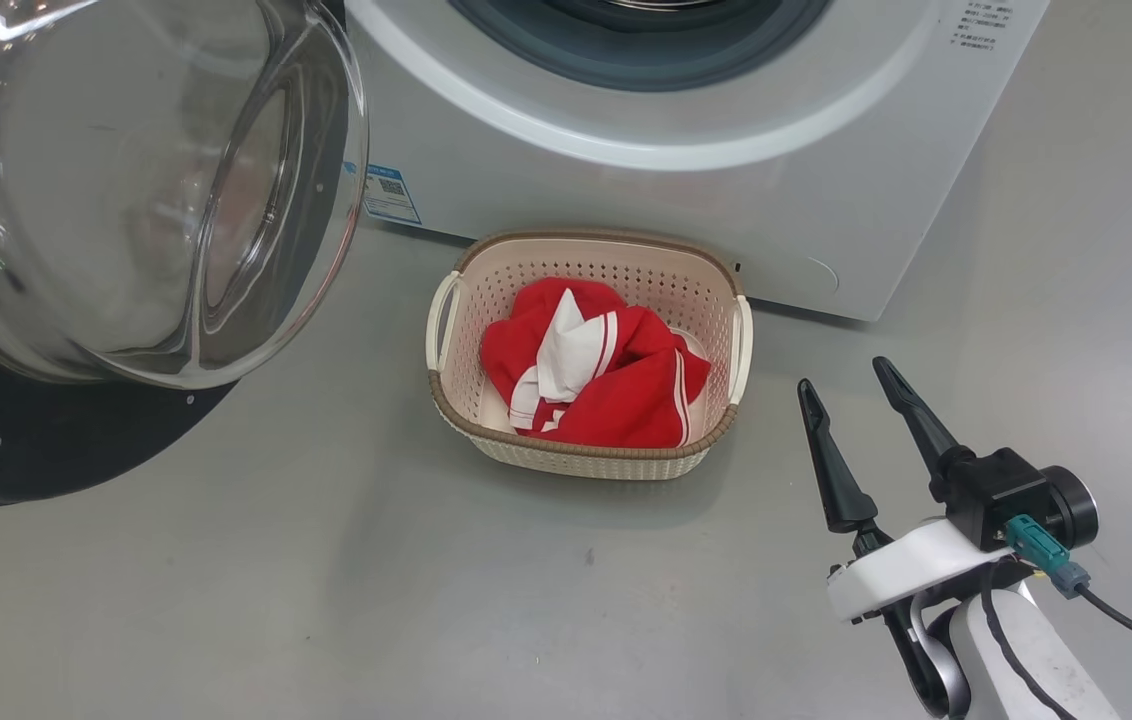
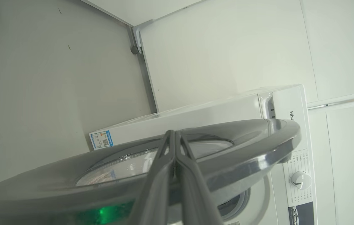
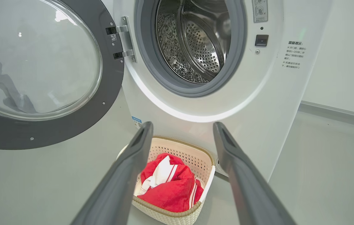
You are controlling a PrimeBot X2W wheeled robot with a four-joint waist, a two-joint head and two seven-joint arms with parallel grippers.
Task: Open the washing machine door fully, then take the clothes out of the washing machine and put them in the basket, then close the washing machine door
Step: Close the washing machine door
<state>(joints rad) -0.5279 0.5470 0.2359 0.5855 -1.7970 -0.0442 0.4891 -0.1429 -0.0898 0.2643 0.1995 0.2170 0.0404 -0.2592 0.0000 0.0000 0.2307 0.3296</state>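
Observation:
The washing machine door (image 1: 26, 450) stands swung open at the left, its glass bowl bulging toward me. My left gripper (image 2: 174, 132) is shut, its fingertips lying against the outer face of the door (image 2: 252, 147). The washing machine (image 1: 626, 190) shows a bare steel drum (image 3: 195, 40). The clothes (image 1: 616, 390), red with white stripes, lie bunched in the cream basket (image 1: 586, 455) on the floor in front of the machine. My right gripper (image 1: 843, 375) is open with nothing in it, right of the basket. In the right wrist view the right gripper (image 3: 183, 125) frames the basket (image 3: 192, 153) and clothes (image 3: 167, 190).
Grey floor spreads in front of the machine and around the basket. The open door (image 3: 111, 84) hangs on its hinge at the machine's left side. A white wall (image 3: 346, 62) stands to the right of the machine.

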